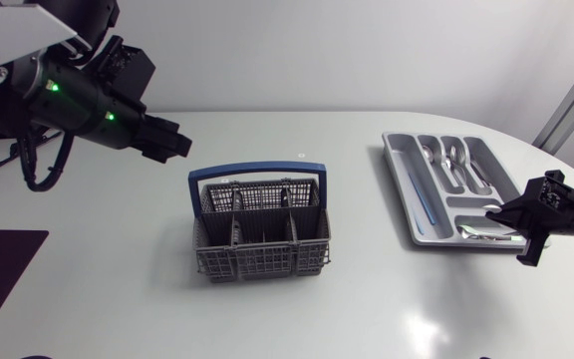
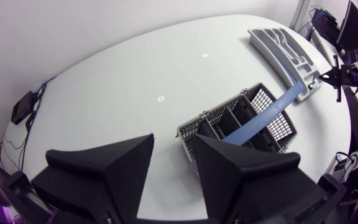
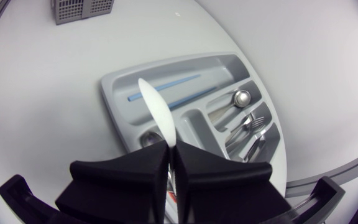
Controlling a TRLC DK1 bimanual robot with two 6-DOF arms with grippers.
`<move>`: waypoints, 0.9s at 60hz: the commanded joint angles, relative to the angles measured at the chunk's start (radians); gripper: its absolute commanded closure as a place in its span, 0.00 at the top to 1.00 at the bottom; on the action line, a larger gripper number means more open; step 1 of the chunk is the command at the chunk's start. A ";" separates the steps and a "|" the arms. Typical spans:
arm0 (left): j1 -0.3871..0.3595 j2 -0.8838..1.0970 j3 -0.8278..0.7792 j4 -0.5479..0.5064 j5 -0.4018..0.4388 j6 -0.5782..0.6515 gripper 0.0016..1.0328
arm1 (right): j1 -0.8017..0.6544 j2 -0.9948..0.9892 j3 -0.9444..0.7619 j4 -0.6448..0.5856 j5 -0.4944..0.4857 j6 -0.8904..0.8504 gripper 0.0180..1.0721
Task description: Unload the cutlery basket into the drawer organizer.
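Right pincer (image 3: 171,152) is clamped narrow on a white knife (image 3: 156,109) over the near end of the organizer (image 3: 107,84); blade points ahead, skewed across the long slots, so I'd guess a wrist turn first; left pincer (image 2: 173,140) wide near the basket (image 1: 260,249).

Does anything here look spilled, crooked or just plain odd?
Nothing stands out. The basket stands upright, the cutlery lies sorted in the organizer, and the white utensil is clamped in the right arm's jaws.
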 commanded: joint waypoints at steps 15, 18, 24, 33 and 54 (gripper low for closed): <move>0.023 -0.054 -0.103 0.052 -0.010 0.022 0.44 | -0.020 0.168 0.100 -0.018 0.044 -0.279 0.08; 0.029 -0.055 -0.115 0.058 -0.010 0.024 0.44 | -0.010 0.180 0.095 -0.018 0.061 -0.295 0.08; 0.046 -0.063 -0.134 0.061 -0.010 0.031 0.44 | 0.002 0.200 0.086 -0.007 0.089 -0.315 0.08; 0.065 -0.075 -0.166 0.089 -0.010 0.047 0.45 | 0.016 0.253 0.100 0.020 0.138 -0.322 0.08; 0.091 -0.077 -0.224 0.140 -0.003 0.070 0.45 | 0.042 0.282 0.131 0.082 0.208 -0.289 0.28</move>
